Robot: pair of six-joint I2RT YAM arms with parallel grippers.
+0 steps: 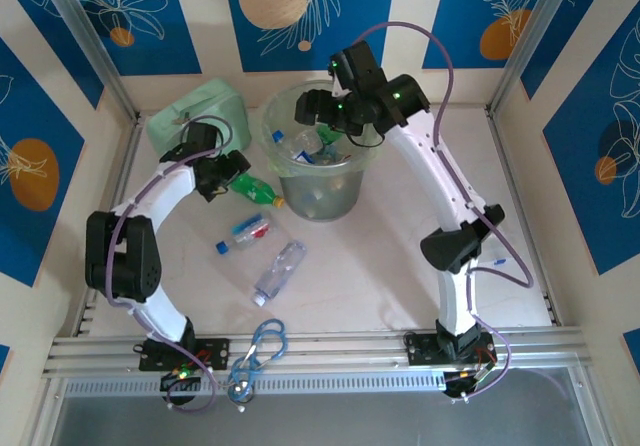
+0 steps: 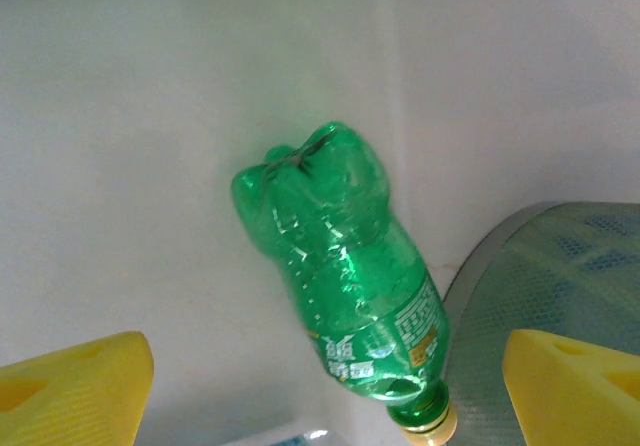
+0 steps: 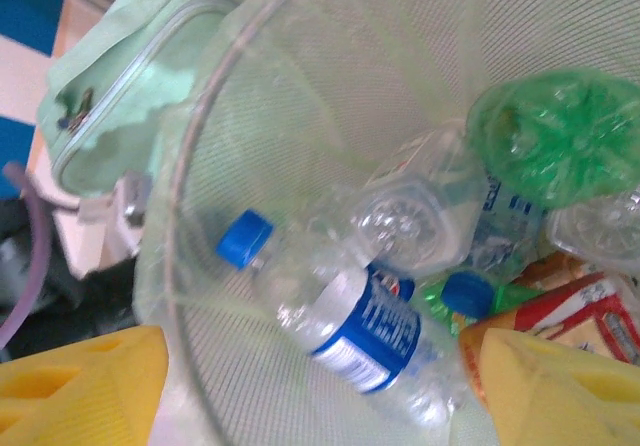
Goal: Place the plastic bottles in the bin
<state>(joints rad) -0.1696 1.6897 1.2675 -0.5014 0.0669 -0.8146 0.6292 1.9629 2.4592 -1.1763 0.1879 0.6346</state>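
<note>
My left gripper point(image 1: 226, 172) hangs open over a green bottle point(image 1: 255, 188) with a yellow cap, lying on the table left of the bin point(image 1: 352, 188). In the left wrist view the green bottle point(image 2: 340, 266) lies between the yellow fingers point(image 2: 70, 386), untouched. Two clear bottles point(image 1: 245, 233) point(image 1: 280, 271) lie nearer the front. My right gripper point(image 1: 322, 116) is open above the bin point(image 3: 300, 86). Below it a clear blue-labelled bottle point(image 3: 350, 316) rests loose on several other bottles, one of them green point(image 3: 560, 136).
A mint-green zip case point(image 1: 195, 116) sits at the back left, close to the left arm and the bin. A blue carabiner point(image 1: 262, 351) lies at the front edge by the rail. The bin's base is right beside the green bottle's cap.
</note>
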